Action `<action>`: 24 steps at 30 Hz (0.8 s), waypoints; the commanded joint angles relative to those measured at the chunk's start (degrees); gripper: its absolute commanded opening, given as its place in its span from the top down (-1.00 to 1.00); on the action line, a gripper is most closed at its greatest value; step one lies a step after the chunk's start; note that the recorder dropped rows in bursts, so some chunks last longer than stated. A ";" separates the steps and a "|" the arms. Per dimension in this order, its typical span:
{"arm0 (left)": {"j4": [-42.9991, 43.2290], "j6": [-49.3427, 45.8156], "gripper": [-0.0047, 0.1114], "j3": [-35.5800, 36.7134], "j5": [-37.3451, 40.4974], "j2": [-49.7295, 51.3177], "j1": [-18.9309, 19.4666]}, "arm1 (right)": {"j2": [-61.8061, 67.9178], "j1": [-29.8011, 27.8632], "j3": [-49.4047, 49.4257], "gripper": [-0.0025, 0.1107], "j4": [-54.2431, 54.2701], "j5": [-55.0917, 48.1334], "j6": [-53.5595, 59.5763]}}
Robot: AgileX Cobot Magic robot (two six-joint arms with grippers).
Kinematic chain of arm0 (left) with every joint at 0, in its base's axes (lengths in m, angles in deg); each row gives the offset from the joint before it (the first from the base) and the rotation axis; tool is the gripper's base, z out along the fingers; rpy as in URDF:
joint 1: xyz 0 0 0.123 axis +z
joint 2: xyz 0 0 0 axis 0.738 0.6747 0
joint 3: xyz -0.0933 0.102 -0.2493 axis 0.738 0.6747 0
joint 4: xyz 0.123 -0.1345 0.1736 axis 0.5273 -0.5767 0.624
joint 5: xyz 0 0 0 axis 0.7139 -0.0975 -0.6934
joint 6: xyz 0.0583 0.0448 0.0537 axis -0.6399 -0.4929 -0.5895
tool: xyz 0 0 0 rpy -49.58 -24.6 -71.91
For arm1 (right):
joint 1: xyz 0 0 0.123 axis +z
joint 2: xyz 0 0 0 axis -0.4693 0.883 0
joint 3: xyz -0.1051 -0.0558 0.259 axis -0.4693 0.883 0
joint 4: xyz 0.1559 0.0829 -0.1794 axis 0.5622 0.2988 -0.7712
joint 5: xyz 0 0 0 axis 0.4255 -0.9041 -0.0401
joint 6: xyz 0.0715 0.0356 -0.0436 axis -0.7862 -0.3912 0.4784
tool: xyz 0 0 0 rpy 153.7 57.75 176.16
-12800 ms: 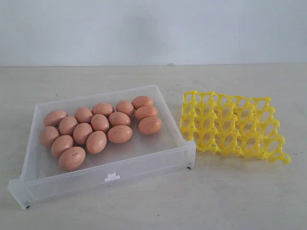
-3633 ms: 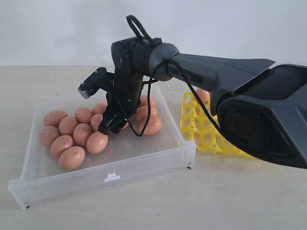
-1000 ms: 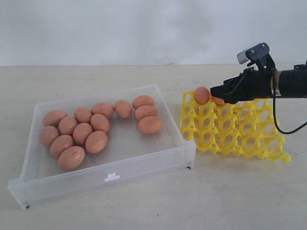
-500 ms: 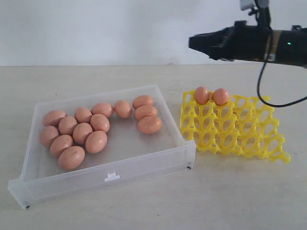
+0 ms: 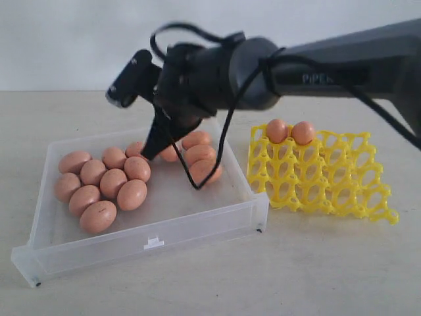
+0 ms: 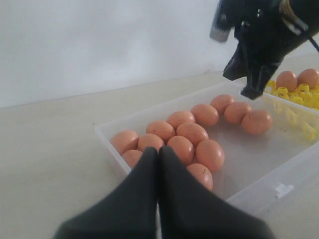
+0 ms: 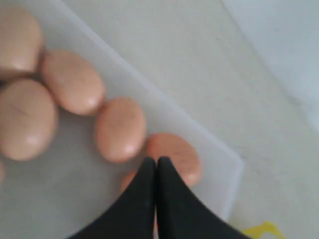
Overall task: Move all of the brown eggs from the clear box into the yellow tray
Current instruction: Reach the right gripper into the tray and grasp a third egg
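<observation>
Several brown eggs (image 5: 112, 182) lie in the clear box (image 5: 151, 234); two more eggs (image 5: 290, 131) sit in the far-left cups of the yellow tray (image 5: 316, 176). My right gripper (image 5: 150, 153) reaches across into the box, shut and empty, its tip just above the eggs at the back. In the right wrist view the shut tips (image 7: 156, 162) hang over one egg (image 7: 174, 153), with another egg (image 7: 120, 129) beside it. My left gripper (image 6: 158, 152) is shut and empty at the box's near side, outside the exterior view.
The right arm's dark body (image 5: 217, 69) and cable (image 5: 197, 178) hang over the back half of the box. The tray stands just right of the box on a pale tabletop (image 5: 296, 270). A white wall rises behind.
The right arm swung left from above the yellow tray to over the clear box. The second egg it set down stays in the tray beside the first.
</observation>
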 commanded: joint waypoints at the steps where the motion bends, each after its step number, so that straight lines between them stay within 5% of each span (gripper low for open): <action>1: -0.01 -0.03 0.99 -0.15 -0.28 -0.17 -0.03 | 1.86 -3.89 -13.77 0.96 53.45 -16.02 33.77; 3: -0.01 -0.03 0.99 -0.15 -0.28 -0.17 -0.03 | 3.91 -4.95 -16.73 0.95 61.40 -19.97 35.84; 9: -0.01 -0.03 0.99 -0.15 -0.28 -0.17 -0.03 | 8.04 -5.07 -18.61 0.89 58.60 -22.42 29.02; 16: -0.01 -0.03 0.99 -0.15 -0.28 -0.17 -0.03 | 9.41 -5.07 -18.61 -0.05 58.40 -22.44 15.75; 24: -0.01 -0.03 0.99 -0.15 -0.28 -0.17 -0.03 | 13.06 -4.95 -18.61 -0.04 58.54 -21.13 -0.06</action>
